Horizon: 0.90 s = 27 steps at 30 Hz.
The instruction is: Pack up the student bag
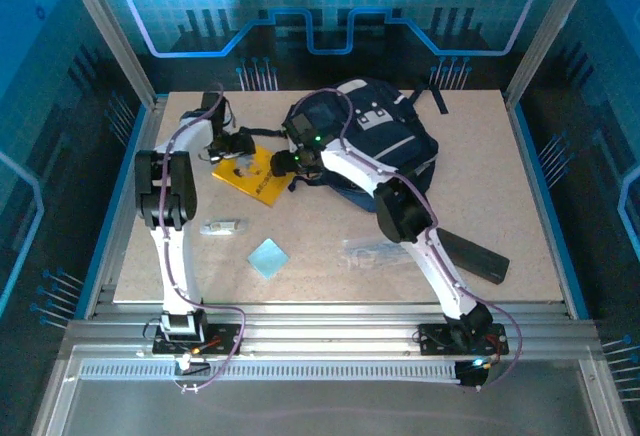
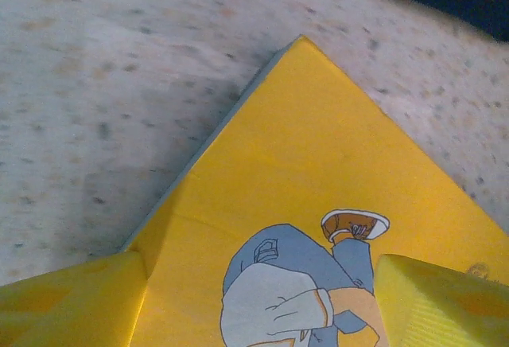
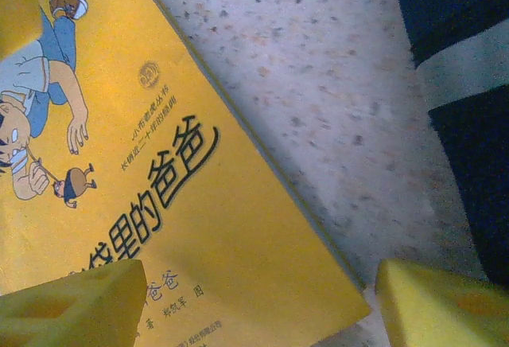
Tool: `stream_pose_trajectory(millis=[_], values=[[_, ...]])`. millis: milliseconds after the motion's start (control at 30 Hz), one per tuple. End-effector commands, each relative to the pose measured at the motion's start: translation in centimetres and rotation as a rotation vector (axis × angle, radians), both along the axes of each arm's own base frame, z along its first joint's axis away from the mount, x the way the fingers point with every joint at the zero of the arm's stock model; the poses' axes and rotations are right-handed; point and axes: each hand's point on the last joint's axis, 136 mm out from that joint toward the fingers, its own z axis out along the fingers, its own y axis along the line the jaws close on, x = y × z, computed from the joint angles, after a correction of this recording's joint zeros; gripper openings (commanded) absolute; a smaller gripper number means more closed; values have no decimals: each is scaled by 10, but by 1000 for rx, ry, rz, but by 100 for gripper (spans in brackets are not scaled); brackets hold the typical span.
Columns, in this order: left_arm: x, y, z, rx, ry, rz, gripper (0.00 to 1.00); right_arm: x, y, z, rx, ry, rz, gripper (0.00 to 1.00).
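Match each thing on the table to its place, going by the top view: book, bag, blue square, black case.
Things:
1 book
2 bag
3 blue square
4 black case

Places:
a near right
b far side, right of middle
c just left of the bag
d near side, left of middle

Pairs: 1-c; 2-b; 3-d; 4-a
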Motion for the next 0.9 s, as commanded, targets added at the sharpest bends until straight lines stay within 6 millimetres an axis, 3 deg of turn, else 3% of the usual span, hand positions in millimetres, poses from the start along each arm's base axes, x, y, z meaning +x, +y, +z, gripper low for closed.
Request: stream_pose_trajectory(millis=[0, 167, 267, 400, 633, 867], values=[[-28, -38, -27, -69, 125, -124, 76, 18, -25, 33, -37, -101, 12, 77], [-27, -55, -23, -39, 107, -207, 77, 13, -46, 37, -166, -143, 46, 77], [-26, -70, -20, -75, 87, -249, 76, 7, -37, 37, -129, -149, 132, 77], [-26, -81, -17, -51, 76, -292, 76, 4, -24, 14, -116, -109, 196, 75], [-26, -71, -22, -6, 111, -240, 77, -12, -17, -21, -159, -34, 239, 73], [-24, -63, -25, 22, 137, -181, 77, -37, -6, -16, -69, 30, 297, 70]])
